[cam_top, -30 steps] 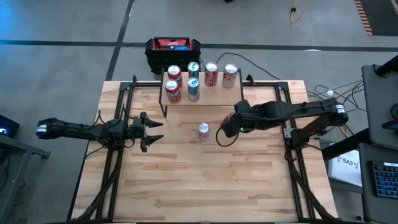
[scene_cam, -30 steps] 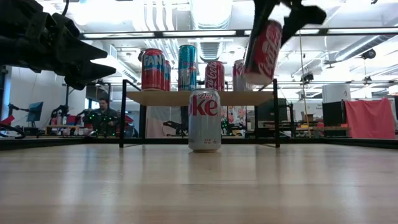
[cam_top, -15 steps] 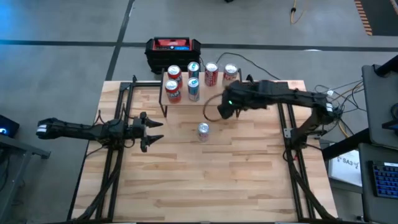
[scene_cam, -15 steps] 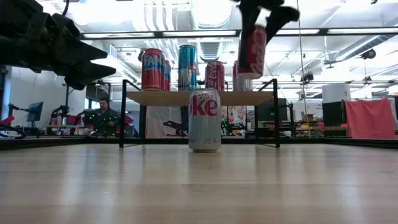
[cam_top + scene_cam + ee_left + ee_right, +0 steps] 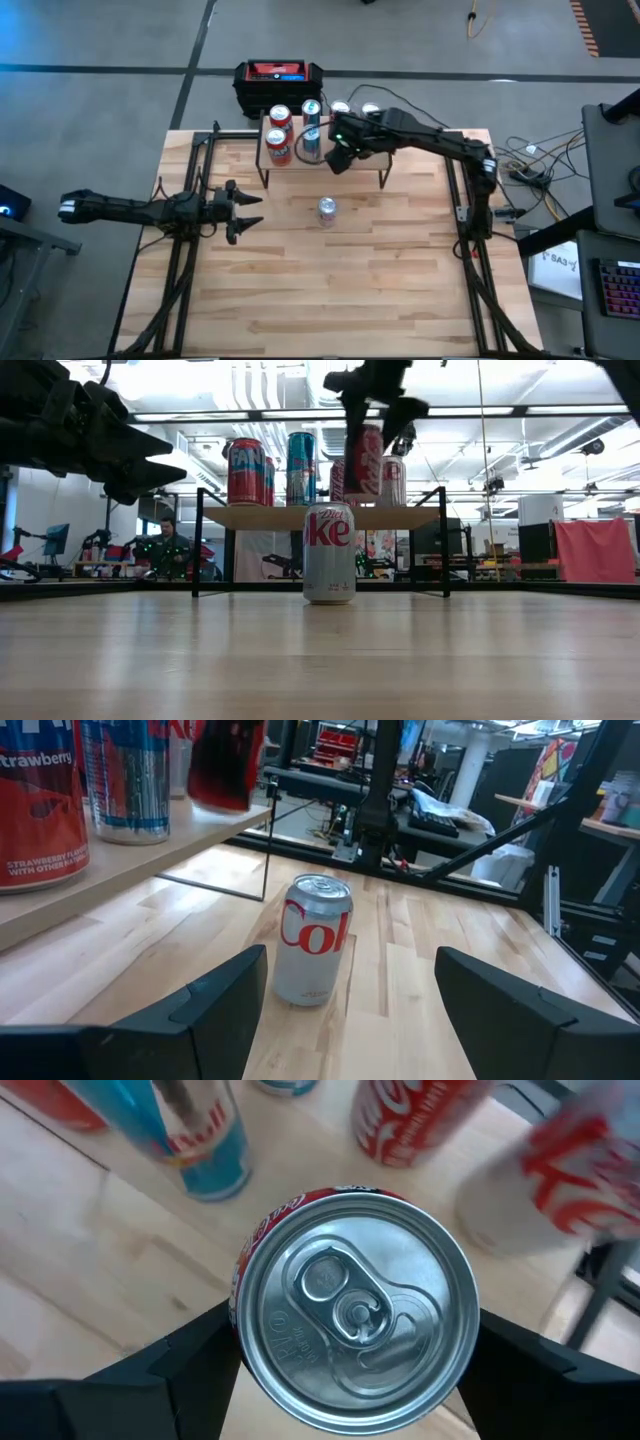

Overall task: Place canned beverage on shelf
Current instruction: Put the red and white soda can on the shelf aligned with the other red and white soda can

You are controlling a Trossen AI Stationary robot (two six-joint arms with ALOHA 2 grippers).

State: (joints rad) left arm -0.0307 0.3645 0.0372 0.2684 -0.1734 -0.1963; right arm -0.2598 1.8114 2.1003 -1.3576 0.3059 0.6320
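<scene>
Shelf [image 5: 320, 517] holds six cans; right gripper [image 5: 338, 155] clamps seventh; eighth on table [image 5: 330, 290]; left gripper [image 5: 243, 210] fingers spread.

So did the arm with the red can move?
Yes. The right gripper carried the red can from beside the silver can on the table back and leftward, to over the shelf.
</scene>
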